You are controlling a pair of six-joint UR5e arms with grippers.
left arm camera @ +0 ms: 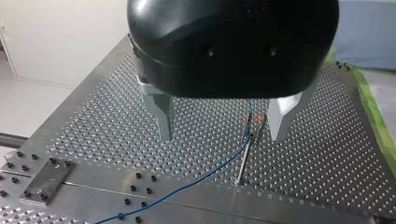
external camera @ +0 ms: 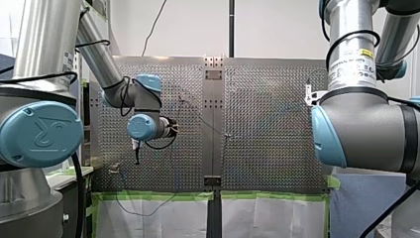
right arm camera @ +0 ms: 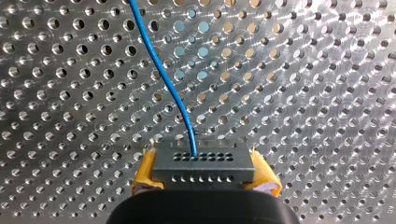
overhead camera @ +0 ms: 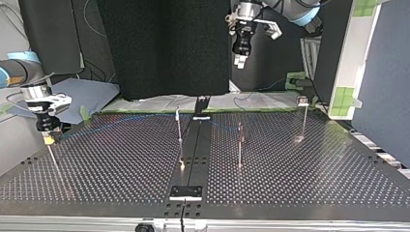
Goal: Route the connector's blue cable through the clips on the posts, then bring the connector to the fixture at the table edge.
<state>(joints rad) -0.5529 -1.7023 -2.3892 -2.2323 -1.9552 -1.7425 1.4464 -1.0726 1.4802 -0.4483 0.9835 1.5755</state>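
Shiny perforated metal table (right arm camera: pixel 303 93); matt plastic connector (right arm camera: pixel 203 165)

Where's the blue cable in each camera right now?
Front view: blue cable is a faint line between the middle posts.
Top view: runs from my right gripper to those posts.
Left wrist view: climbs the post below my left gripper.
Right wrist view: leaves the connector.
Shared landmark: that post (not right wrist).

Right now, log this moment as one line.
right pincer: shut on connector | left pincer: open, over post | blue cable: leaves connector, reaches that post
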